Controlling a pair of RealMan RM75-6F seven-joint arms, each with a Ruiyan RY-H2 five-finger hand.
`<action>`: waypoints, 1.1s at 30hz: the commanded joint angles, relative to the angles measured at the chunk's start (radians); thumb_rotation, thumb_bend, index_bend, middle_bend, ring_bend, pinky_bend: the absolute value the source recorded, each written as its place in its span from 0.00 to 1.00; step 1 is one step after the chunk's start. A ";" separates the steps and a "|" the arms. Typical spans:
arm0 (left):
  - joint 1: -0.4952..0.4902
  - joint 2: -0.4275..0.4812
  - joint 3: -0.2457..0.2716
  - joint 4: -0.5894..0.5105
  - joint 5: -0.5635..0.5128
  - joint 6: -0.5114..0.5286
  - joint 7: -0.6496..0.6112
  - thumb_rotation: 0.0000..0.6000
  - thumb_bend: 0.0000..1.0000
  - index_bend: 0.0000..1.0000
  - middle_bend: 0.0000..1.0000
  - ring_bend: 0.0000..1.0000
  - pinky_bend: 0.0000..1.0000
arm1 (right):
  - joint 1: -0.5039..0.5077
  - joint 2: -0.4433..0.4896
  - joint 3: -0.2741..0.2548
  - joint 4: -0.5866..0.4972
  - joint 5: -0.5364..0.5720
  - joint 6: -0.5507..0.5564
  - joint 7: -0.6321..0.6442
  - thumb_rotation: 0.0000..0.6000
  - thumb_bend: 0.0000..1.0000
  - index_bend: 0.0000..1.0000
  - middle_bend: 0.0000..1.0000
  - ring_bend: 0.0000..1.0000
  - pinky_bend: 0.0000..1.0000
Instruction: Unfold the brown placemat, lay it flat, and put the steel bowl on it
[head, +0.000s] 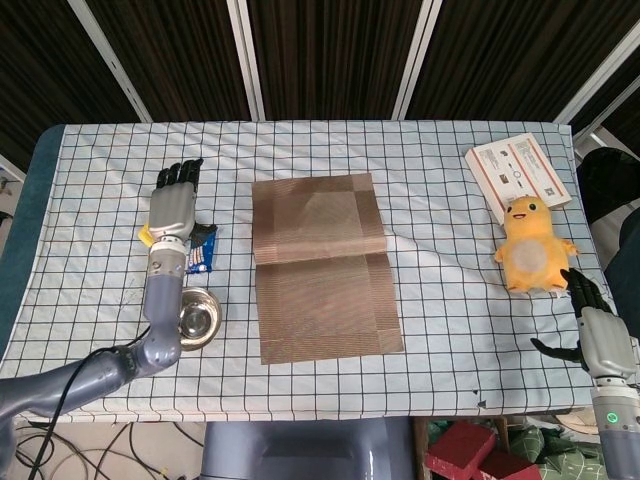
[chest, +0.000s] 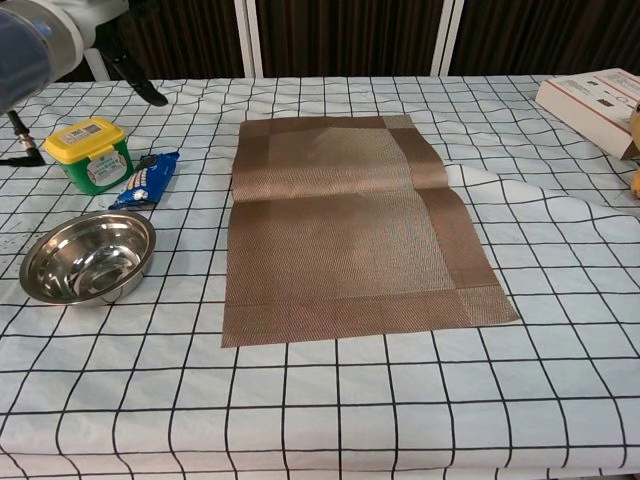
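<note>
The brown placemat (head: 320, 265) lies unfolded and spread out in the middle of the checked cloth, with a crease across it; the chest view shows the placemat (chest: 350, 230) with a slight ridge at that crease. The steel bowl (head: 197, 318) sits upright and empty left of the mat's near half, also in the chest view as the bowl (chest: 88, 257). My left hand (head: 172, 205) hovers left of the mat and beyond the bowl, fingers straight and apart, holding nothing. My right hand (head: 592, 325) hovers at the table's right front corner, fingers spread and empty.
A green tub with a yellow lid (chest: 90, 153) and a blue packet (chest: 150, 178) lie just beyond the bowl. A yellow plush toy (head: 530, 245) and a white box (head: 518, 175) stand at the right. The cloth is wrinkled right of the mat.
</note>
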 joint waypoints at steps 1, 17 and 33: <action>0.126 0.135 0.085 -0.185 0.127 0.062 -0.078 1.00 0.06 0.04 0.05 0.00 0.05 | 0.000 -0.003 -0.002 0.001 -0.002 0.004 -0.009 1.00 0.05 0.00 0.00 0.00 0.16; 0.556 0.456 0.436 -0.493 0.561 0.351 -0.375 1.00 0.00 0.00 0.02 0.00 0.04 | -0.005 -0.024 -0.009 0.016 -0.031 0.046 -0.070 1.00 0.00 0.00 0.00 0.00 0.16; 0.630 0.488 0.490 -0.400 0.686 0.380 -0.533 1.00 0.00 0.00 0.02 0.00 0.04 | 0.043 -0.059 -0.033 -0.038 -0.152 0.060 -0.229 1.00 0.03 0.00 0.00 0.00 0.16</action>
